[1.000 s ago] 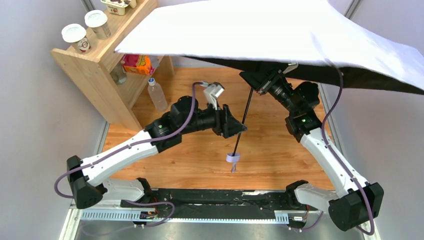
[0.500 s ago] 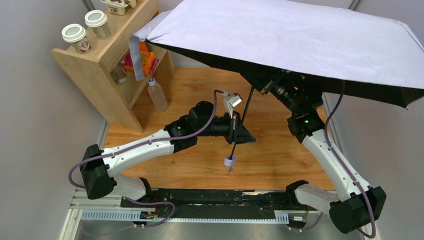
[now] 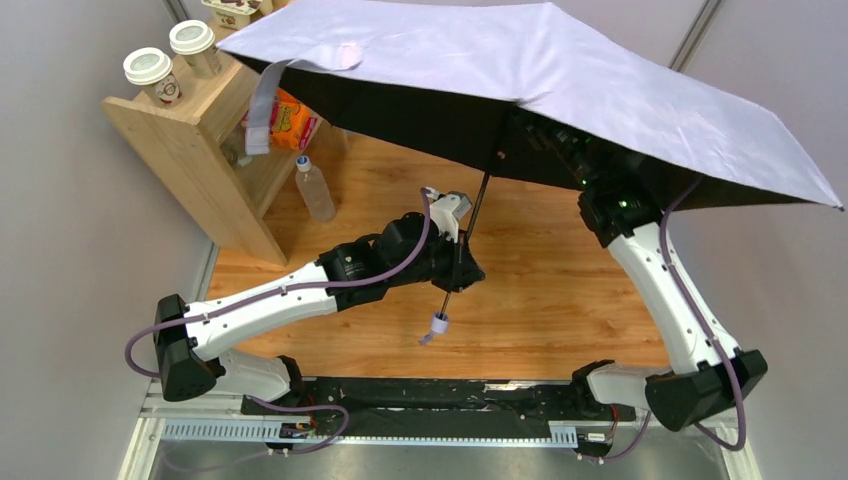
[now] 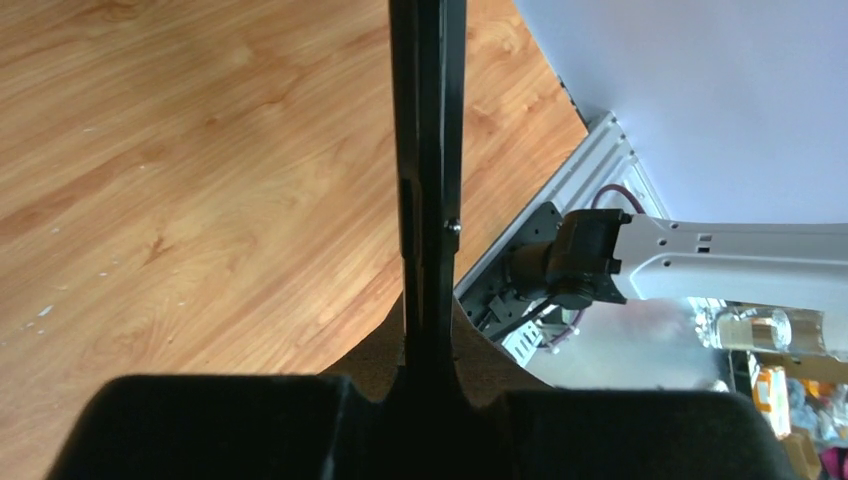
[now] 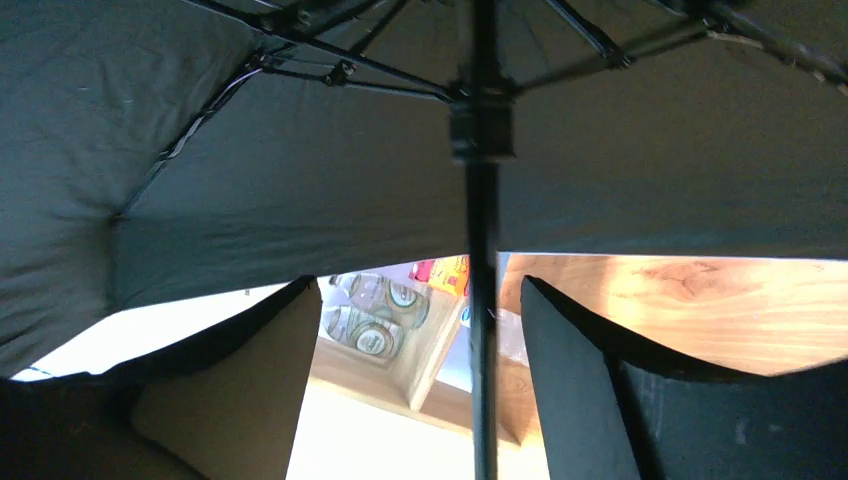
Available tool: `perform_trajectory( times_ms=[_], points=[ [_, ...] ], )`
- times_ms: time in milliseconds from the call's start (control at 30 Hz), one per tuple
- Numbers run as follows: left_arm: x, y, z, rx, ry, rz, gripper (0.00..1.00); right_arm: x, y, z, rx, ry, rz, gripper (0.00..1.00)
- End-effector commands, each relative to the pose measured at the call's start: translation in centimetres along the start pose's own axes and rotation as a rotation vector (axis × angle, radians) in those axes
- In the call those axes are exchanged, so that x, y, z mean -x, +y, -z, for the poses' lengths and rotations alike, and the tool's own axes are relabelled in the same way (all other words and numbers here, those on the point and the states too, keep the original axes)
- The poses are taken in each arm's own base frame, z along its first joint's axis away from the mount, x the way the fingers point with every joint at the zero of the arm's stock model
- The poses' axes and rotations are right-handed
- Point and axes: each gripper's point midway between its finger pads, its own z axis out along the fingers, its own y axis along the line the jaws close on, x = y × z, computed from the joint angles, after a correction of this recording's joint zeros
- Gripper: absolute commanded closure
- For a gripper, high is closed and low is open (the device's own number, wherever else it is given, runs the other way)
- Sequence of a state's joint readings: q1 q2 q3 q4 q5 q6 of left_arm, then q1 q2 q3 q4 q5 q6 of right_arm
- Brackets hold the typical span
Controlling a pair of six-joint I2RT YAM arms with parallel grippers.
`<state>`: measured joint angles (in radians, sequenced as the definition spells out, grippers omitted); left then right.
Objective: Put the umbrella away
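**Reporter:** What keeps the umbrella (image 3: 560, 80) aloft?

**Photographer:** The left pincer (image 3: 462, 268) is clamped on its dark shaft (image 3: 476, 205). The pale lilac handle (image 3: 437, 322) hangs just below the grip and the open canopy spreads above it, reaching over the wooden shelf (image 3: 190, 130) off to that pincer's left.

**Reporter:** And the right pincer (image 5: 420, 300)?

**Photographer:** It sits under the canopy with its fingers (image 5: 250, 400) spread wide, straddling the shaft without touching it, below the runner (image 5: 481, 130). It looks placed to pull the runner down while the left steadies.
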<state>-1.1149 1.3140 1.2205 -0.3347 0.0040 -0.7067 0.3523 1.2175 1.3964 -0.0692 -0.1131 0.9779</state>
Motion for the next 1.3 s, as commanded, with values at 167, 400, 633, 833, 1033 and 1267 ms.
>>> perform_trajectory(
  times_ms=[167, 400, 633, 833, 1033, 1267],
  points=[
    [4.4, -3.7, 2.0, -0.103, -0.153, -0.058, 1.00, 3.8, 0.3, -4.3, -0.038, -0.116, -0.101, 0.24],
    [4.5, -4.0, 2.8, -0.145, -0.198, 0.002, 1.00, 4.8, -1.7, -4.0, -0.007, -0.193, -0.259, 0.23],
    [5.1, -4.9, 4.2, -0.224, -0.267, 0.078, 1.00, 5.8, -2.7, -3.9, 0.038, -0.235, -0.326, 0.18],
    [4.3, -5.6, 3.9, -0.292, -0.252, 0.148, 1.00, 7.0, -0.6, -4.0, 0.168, -0.248, -0.327, 0.21],
    [3.1, -6.4, 3.0, -0.379, -0.218, 0.214, 1.00, 7.5, 0.5, -4.0, 0.286, -0.242, -0.383, 0.33],
    [3.2, -6.6, 2.9, -0.388, -0.215, 0.210, 1.00, 7.0, 0.4, -4.6, 0.262, -0.211, -0.329, 0.34]
  ],
)
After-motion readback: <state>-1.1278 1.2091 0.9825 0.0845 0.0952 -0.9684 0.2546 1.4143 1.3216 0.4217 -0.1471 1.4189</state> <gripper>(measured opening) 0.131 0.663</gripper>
